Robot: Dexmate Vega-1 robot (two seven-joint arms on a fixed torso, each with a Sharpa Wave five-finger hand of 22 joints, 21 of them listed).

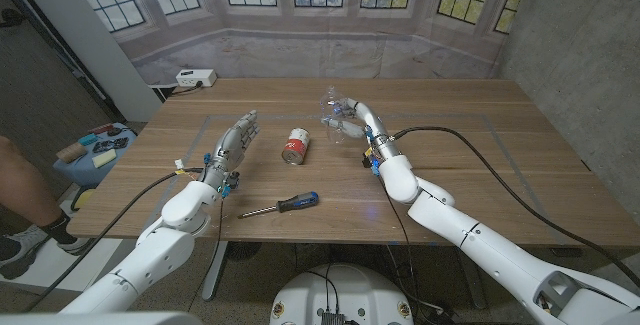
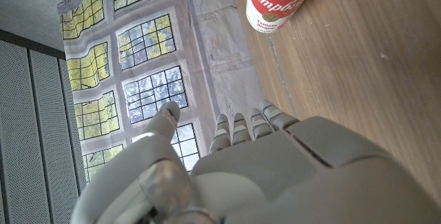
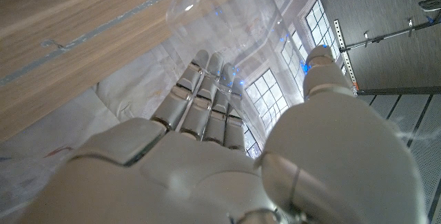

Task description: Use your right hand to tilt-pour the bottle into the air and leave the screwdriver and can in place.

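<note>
Above the table, right robot hand (image 1: 352, 118) grips the clear bottle (image 1: 334, 108).

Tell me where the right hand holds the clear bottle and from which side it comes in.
The right hand grips the clear bottle around its body, not the narrow top. It is already held in the right hand, which comes in from the robot's near side. That side is also away from the can and the screwdriver.
</note>
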